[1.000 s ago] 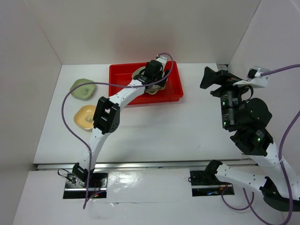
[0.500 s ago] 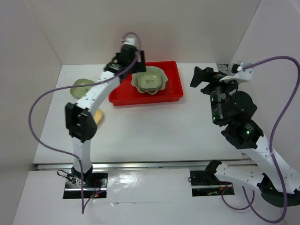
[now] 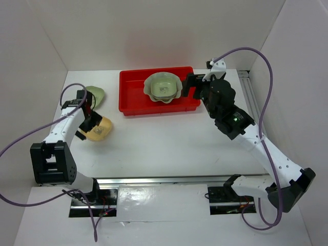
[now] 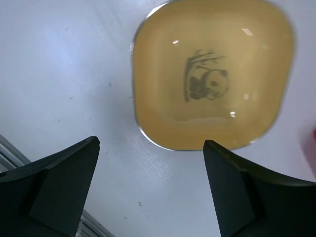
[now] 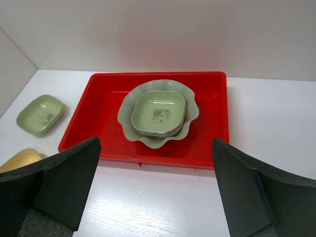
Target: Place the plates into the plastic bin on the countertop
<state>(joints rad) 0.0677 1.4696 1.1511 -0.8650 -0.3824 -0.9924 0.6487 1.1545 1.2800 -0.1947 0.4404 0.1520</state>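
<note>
Fingers apart above yellow plate

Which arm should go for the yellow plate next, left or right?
Left. The left fingers hover open right beside the yellow plate; the right fingers, also open, are over by the red bin, on its far side from that plate.

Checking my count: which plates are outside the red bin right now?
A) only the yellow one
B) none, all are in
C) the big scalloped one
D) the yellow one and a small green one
D: the yellow plate and a small green plate lie on the countertop to the left of the red bin, while the scalloped plate sits inside it.
</note>
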